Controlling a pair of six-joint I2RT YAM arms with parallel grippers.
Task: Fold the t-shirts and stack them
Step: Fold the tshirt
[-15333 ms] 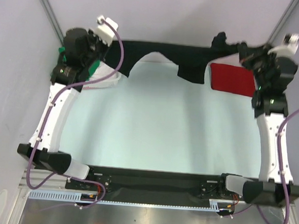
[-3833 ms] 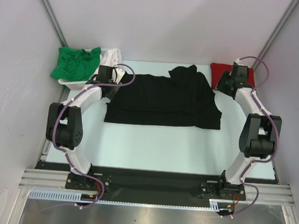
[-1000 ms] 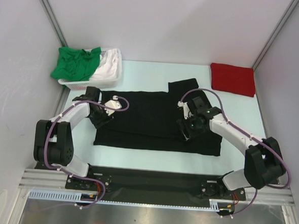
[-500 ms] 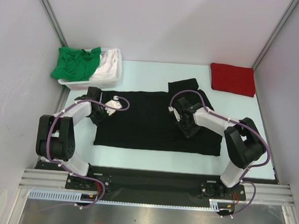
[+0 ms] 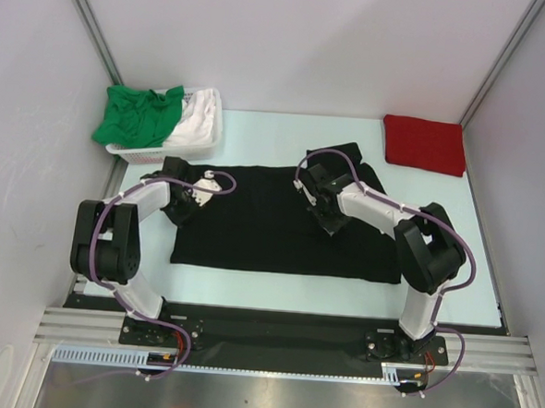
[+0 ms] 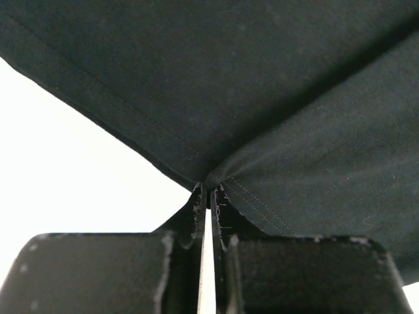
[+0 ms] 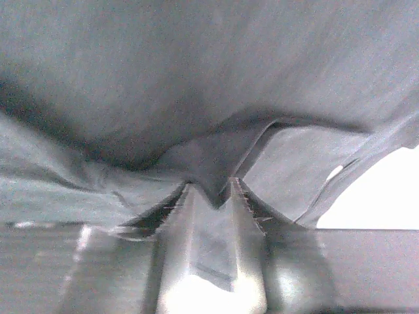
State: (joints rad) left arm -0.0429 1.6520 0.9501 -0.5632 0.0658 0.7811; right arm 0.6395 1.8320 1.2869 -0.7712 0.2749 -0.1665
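The left gripper (image 6: 208,195) has its two fingers almost together. They pinch the sewn edge of the black t-shirt (image 6: 262,98), and the cloth pulls into a little peak there. The right gripper (image 7: 213,191) has its fingers a bit wider, over the same shirt, with none of it caught between them.

Only the left close view shows this pinch. From above, the arms hide their own fingers. In the right close view the shirt looks grey, but from above it is plainly black.

Only the view from above shows the whole shirt. It lies spread out flat, folded into a wide shape. The left gripper is at its left end and the right gripper is on its right half.

The red t-shirt (image 5: 424,145) lies folded past the black shirt's far right corner, not touching it. Past its far left corner stands a white basket (image 5: 169,150), with the green t-shirt (image 5: 135,112) and the white t-shirt (image 5: 197,116) heaped in it.

The black shirt lies on a pale blue table (image 5: 277,130). Plain pale walls (image 5: 292,39) stand around it.
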